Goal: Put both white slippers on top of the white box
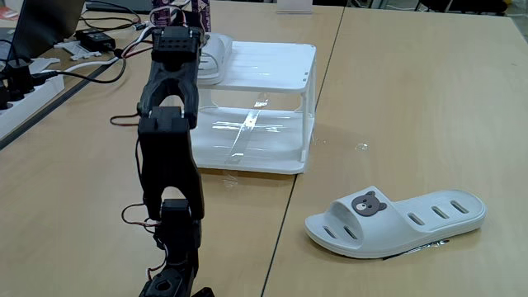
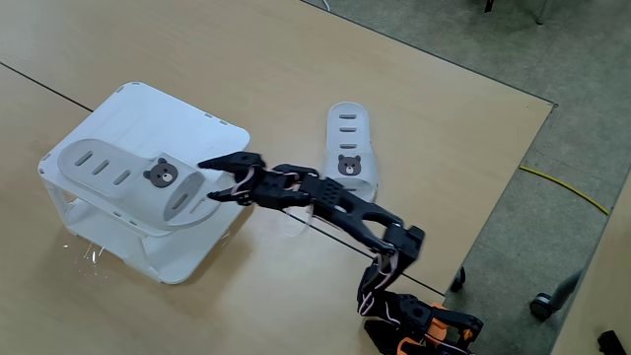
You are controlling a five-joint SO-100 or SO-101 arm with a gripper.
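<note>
Black two-finger gripper (image 2: 219, 178), jaws apart, sits at the toe of an off-white rubber bear-badge slipper (image 2: 128, 177) lying on the white plastic rack (image 2: 202, 126), poss. touching; second matching slipper (image 1: 396, 219) on wooden table (image 1: 412, 99), right.

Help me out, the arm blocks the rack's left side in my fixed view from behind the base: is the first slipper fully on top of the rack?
Observer: Yes. In a fixed view the first slipper lies flat on the rack's solid top, bear badge facing up.
Operator: Is the claw gripping it?
Observer: No. The claw is open, with one fingertip on each side of the slipper's end nearest the arm. I cannot tell whether they touch it.
</note>
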